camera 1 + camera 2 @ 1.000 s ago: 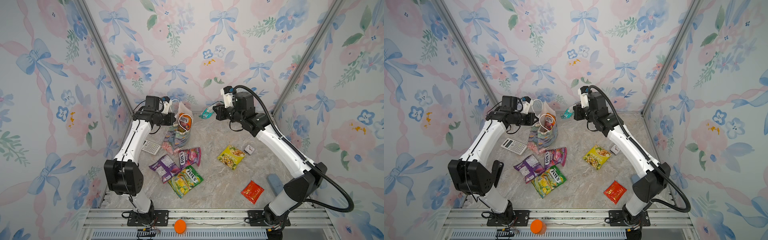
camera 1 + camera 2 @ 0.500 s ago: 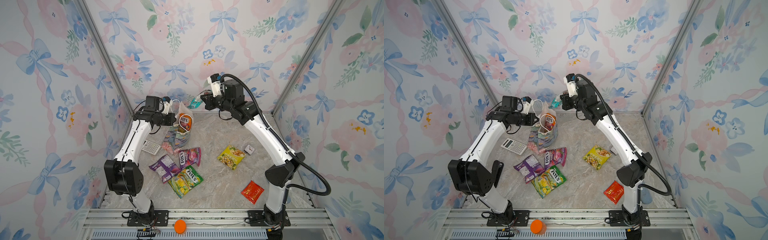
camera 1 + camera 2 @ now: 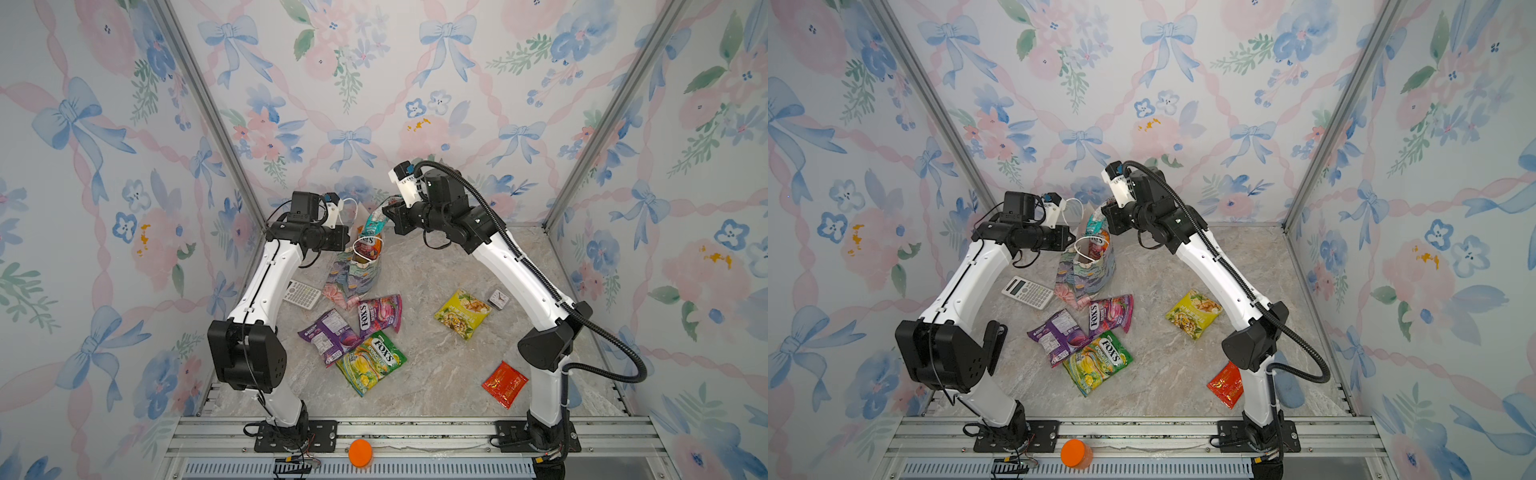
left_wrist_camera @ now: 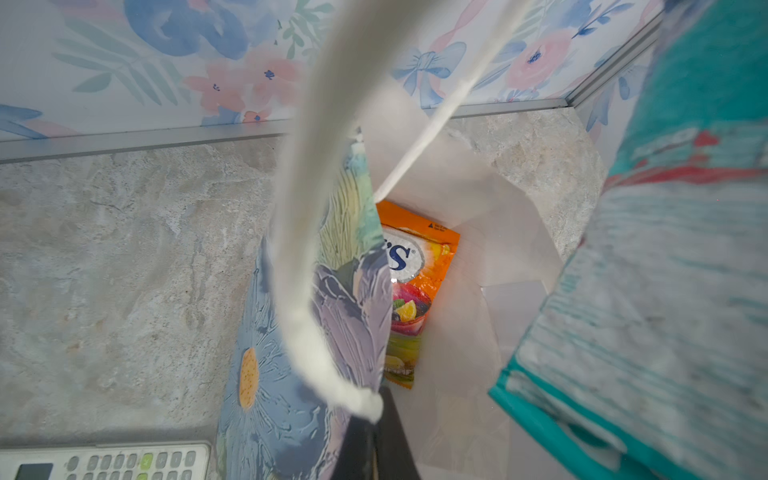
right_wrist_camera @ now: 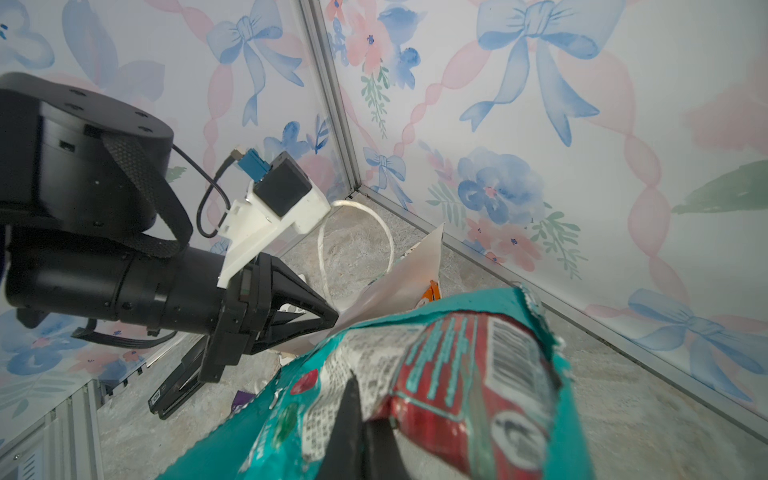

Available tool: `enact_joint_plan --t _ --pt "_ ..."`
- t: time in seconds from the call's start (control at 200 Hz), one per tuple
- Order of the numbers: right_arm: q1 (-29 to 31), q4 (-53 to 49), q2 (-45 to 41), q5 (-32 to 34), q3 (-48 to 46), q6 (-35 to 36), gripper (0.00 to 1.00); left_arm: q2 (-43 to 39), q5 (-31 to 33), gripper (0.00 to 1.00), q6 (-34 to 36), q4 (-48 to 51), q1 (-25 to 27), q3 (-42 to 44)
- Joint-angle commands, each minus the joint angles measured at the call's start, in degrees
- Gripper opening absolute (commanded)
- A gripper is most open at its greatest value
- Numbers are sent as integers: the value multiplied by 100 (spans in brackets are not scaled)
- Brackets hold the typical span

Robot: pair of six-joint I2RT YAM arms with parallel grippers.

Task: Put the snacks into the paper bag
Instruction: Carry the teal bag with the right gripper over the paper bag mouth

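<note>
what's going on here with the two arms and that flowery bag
The left pincer is shut on the rim of the paper bag, holding its mouth open. The right pincer is shut on a teal packet, held at the bag's mouth and not yet inside. An orange packet is already in the bag. The purple packet, pink packet, green-yellow packet, yellow packet and red sachet lie on the table.
</note>
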State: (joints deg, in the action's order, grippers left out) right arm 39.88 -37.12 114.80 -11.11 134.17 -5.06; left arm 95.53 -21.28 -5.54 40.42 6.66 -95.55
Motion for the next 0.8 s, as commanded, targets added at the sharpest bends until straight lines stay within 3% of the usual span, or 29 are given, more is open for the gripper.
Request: enact_joint_plan --t 0.0,0.36,0.795 --pt "54 -147 96 59 258 253 0 -184 290 0 63 105 -19 55" --pt "129 -558 501 -48 722 502 0 -127 1028 0 -74 113 -103 63" --pt "306 -579 1353 -278 1640 441 0 -124 631 0 -52 98 -119 53"
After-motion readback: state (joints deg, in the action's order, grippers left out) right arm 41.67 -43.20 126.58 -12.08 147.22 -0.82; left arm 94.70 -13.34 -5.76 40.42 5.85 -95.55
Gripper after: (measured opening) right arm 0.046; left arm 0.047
